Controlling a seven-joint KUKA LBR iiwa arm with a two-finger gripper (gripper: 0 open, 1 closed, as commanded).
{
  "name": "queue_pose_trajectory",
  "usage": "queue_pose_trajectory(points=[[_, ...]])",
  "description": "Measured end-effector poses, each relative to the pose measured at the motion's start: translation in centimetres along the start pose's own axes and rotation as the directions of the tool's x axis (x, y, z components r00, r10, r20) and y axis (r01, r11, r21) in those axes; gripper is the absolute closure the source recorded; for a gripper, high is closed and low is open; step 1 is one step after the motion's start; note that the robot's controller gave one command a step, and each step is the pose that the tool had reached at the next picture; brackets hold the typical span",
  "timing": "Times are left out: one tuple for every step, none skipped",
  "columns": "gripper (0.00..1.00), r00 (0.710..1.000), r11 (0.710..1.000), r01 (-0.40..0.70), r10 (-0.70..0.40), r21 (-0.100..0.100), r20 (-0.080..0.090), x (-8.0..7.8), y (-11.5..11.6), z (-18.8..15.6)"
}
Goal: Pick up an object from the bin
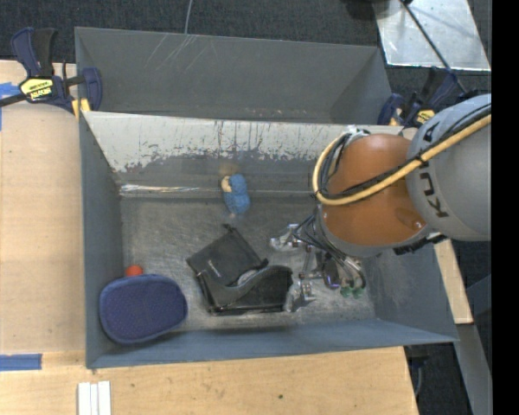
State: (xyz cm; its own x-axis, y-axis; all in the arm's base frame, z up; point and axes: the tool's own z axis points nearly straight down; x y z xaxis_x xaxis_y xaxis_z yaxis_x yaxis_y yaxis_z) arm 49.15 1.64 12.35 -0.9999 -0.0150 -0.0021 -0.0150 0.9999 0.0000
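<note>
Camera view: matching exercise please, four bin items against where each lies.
1. flat blue oval pouch
2. small blue toy figure
3. black folded case
4. small orange object

A. mid-bin, beside the gripper
B. by the back wall
C. front-left corner
D. left side, just behind the pouch

Pairs: 1-C, 2-B, 3-A, 4-D.

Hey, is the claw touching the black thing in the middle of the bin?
Cannot tell. In the camera view the claw sits at the right end of the black thing, overlapping its edge, so neither contact nor gap shows plainly.
</note>
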Motion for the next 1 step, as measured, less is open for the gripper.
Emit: queue_pose_trajectory(points=[[0.0,0.997,0.997,-0.078,0.078,0.002,-0.004,0.35,0.31,3.93]])
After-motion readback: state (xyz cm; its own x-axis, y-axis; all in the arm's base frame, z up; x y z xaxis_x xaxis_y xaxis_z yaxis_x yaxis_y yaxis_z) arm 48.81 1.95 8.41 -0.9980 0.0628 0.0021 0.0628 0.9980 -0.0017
